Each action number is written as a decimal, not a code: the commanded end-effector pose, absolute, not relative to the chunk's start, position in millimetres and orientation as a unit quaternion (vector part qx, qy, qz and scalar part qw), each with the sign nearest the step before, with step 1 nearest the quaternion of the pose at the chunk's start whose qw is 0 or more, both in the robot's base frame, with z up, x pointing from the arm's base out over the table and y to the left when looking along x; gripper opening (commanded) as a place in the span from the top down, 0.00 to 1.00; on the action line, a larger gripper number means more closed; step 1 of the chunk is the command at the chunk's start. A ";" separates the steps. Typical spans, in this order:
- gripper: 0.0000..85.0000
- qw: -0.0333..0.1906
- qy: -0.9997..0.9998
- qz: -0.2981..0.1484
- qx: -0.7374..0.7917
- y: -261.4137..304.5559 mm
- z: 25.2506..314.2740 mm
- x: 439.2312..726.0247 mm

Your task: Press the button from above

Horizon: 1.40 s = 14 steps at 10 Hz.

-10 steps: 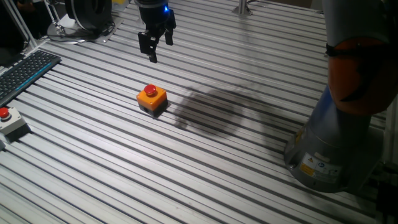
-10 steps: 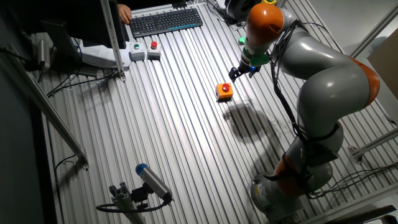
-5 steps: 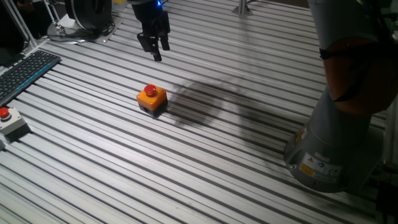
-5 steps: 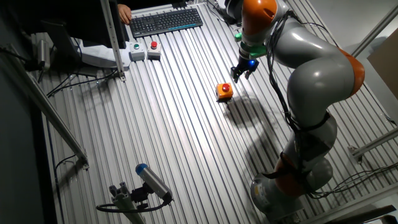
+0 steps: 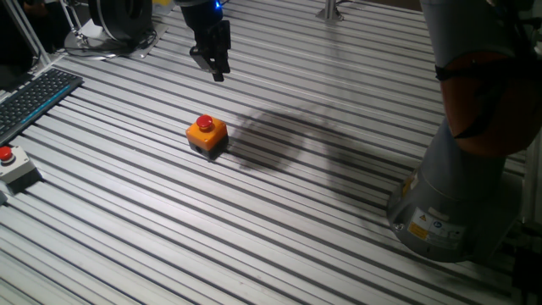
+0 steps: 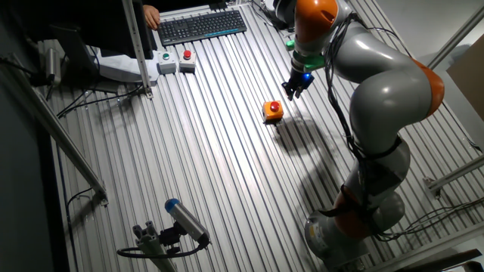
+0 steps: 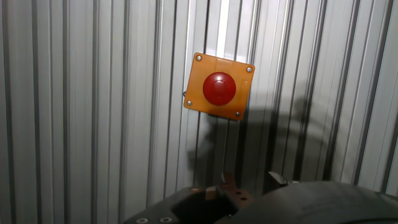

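One fixed view: the button (image 5: 206,130), red on its orange box, sits alone on the slatted table (image 5: 322,203). Up and right, the gripper (image 5: 214,66) hangs above it, apart; whether its fingers are parted cannot be told.

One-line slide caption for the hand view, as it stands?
Hand camera looking down on the red button in its orange box, resting on the ribbed table.
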<state>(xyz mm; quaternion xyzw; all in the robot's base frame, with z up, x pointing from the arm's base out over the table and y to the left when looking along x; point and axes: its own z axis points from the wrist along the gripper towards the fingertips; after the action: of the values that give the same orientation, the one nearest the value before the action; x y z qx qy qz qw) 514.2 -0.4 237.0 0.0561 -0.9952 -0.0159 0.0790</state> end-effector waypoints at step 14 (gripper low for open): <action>0.60 0.096 -0.994 -0.010 0.051 4.9 239.4 514.2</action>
<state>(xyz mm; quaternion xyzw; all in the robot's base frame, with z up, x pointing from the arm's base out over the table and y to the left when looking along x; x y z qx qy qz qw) 514.1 4.9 239.3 0.0507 -0.9941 -0.0102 0.0957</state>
